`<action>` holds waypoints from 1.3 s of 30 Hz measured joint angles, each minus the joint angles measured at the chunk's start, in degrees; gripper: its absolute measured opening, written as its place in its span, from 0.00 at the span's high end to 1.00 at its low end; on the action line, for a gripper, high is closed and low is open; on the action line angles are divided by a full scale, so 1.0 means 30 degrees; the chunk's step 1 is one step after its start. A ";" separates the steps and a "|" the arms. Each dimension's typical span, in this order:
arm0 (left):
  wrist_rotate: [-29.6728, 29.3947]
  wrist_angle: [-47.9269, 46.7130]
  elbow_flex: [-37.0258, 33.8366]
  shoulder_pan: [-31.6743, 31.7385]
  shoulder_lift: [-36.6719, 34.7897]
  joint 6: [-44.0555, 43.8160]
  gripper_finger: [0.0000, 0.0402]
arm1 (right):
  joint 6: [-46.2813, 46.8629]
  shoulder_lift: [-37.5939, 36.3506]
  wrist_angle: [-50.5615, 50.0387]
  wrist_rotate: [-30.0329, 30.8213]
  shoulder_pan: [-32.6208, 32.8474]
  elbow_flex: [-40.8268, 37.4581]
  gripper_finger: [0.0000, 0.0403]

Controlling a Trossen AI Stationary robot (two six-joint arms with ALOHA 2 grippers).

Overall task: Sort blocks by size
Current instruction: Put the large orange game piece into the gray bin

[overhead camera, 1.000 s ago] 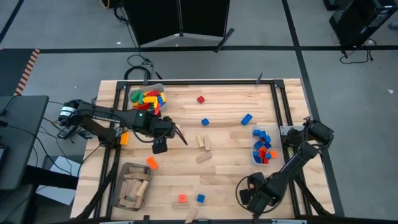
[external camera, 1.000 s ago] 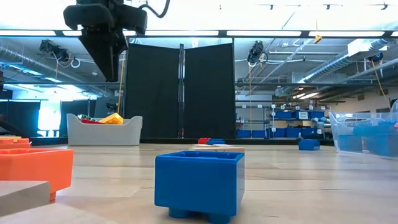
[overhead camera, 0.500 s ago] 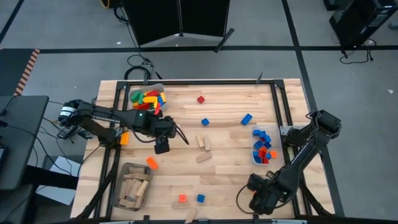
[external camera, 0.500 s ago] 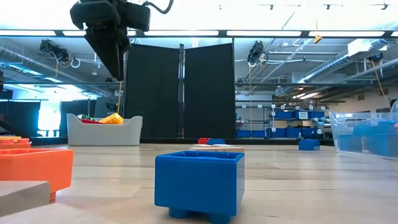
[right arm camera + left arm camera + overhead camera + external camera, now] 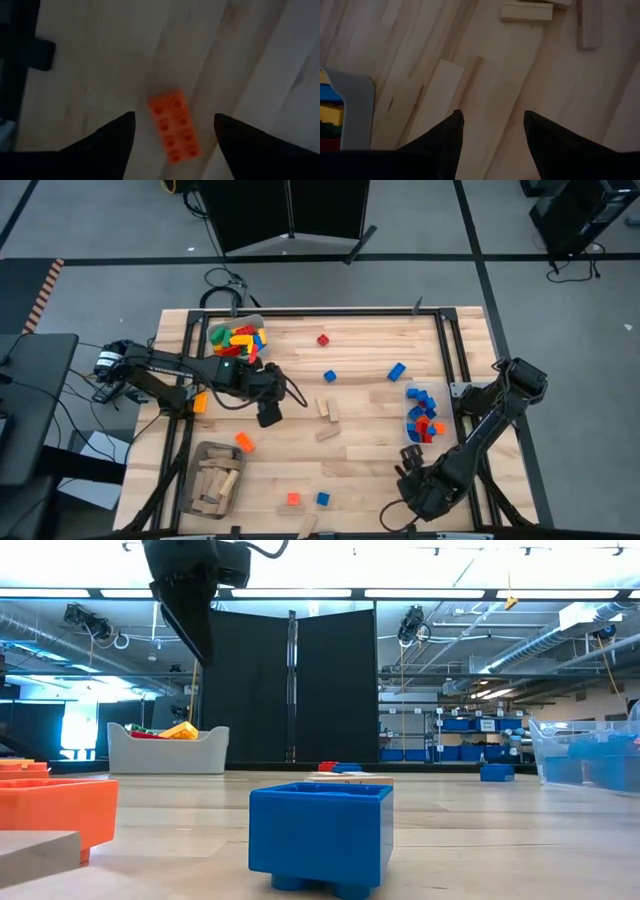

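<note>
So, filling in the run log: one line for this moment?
left gripper: open, empty, over table | right gripper: open above orange brick

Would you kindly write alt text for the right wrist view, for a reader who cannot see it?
An orange studded block lies flat on the pale wooden table, directly ahead of the right gripper, whose two dark fingers stand open with nothing between them. A dark frame piece crosses one edge of the picture.

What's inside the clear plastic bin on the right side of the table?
The clear plastic bin holds small blue and red studded bricks piled together; any pieces underneath the pile are covered.
</note>
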 joint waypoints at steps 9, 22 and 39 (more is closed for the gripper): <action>0.0000 0.0915 0.0000 0.0000 0.0000 -0.0754 0.46 | -0.2292 0.0015 0.2014 -0.0479 0.0080 -0.1872 0.31; 0.0000 0.1598 0.0000 -0.0022 -0.0004 -0.0951 0.46 | -0.2048 -0.0007 0.4810 -0.0310 -0.0016 -0.4200 0.43; -0.0007 0.4861 0.0000 -0.0022 0.0000 -0.0856 0.46 | 0.3035 0.0022 1.1745 0.5103 -0.0525 -0.4350 0.61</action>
